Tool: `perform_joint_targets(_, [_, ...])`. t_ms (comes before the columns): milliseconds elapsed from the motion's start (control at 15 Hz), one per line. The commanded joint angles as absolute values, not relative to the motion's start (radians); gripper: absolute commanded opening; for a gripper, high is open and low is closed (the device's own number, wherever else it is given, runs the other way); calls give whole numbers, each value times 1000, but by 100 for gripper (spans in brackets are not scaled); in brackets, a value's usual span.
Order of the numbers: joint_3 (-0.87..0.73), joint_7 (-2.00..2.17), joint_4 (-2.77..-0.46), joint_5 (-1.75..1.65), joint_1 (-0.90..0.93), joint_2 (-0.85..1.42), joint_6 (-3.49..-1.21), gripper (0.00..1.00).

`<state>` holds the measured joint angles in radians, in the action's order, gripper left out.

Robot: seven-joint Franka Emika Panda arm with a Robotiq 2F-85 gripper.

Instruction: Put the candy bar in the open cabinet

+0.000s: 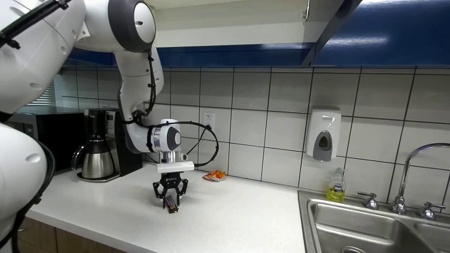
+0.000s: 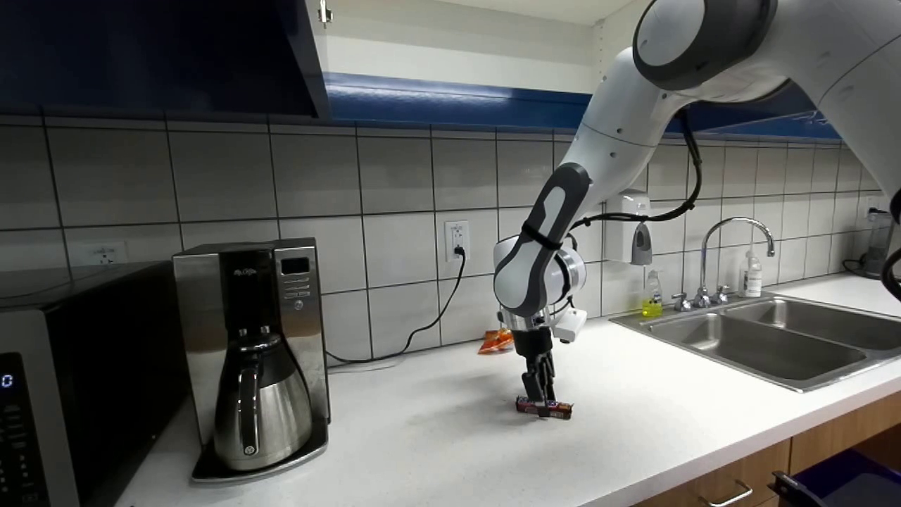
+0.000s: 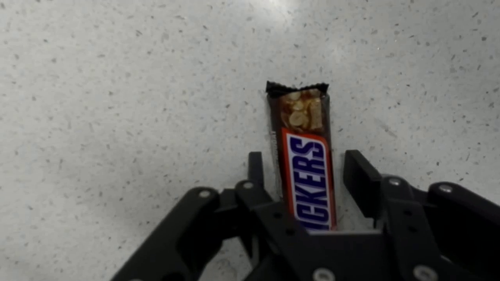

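Candy bar [image 3: 306, 164] lies flat on the worktop [image 3: 117, 97], between my fingers [image 3: 357, 179], which stand spread, gripping nothing. In the wrist view a thin strip of worktop shows along each of its sides, so I see no contact at either. Its long axis runs lengthwise through the gap, nearly parallel to my inner faces; closing would therefore press across its narrow width, and I judge that line good, with no turn needed. One end juts out past my tips; the opposite end is hidden under me in that view. In an exterior view, though, the candy bar [image 2: 558, 410] shows on both sides of me, so I seem to be near its middle. My tips look low, level with it, but whether they touch the worktop I cannot tell. The next move, as I judge it, is to close evenly: if one side presses first, so small a thing could slew askew. The open cabinet [image 1: 228, 30] is on the wall, well above me, so a sound pinch along those two sides matters for the lift.
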<state>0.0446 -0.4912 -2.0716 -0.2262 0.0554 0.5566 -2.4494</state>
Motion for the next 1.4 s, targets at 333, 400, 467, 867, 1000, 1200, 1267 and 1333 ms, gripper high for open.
perform_joint_targets(333, [69,-492,-2048,-228,24,562,-2424,10])
perform_joint_targets(400, [69,-491,-2050,-227,23,557,-2425,10])
perform_joint_targets(467, [69,-488,-2057,-225,22,544,-2422,10])
perform_joint_targets(867, [77,-466,-2102,-185,8,475,-2400,10])
perform_joint_targets(1000, [77,-454,-2129,-157,3,443,-2393,10])
perform_joint_targets(1200, [70,-394,-2190,-97,0,388,-2407,10])
perform_joint_targets(1267, [67,-363,-2216,-78,1,367,-2413,10])
perform_joint_targets(1333, [63,-335,-2243,-62,4,344,-2420,10])
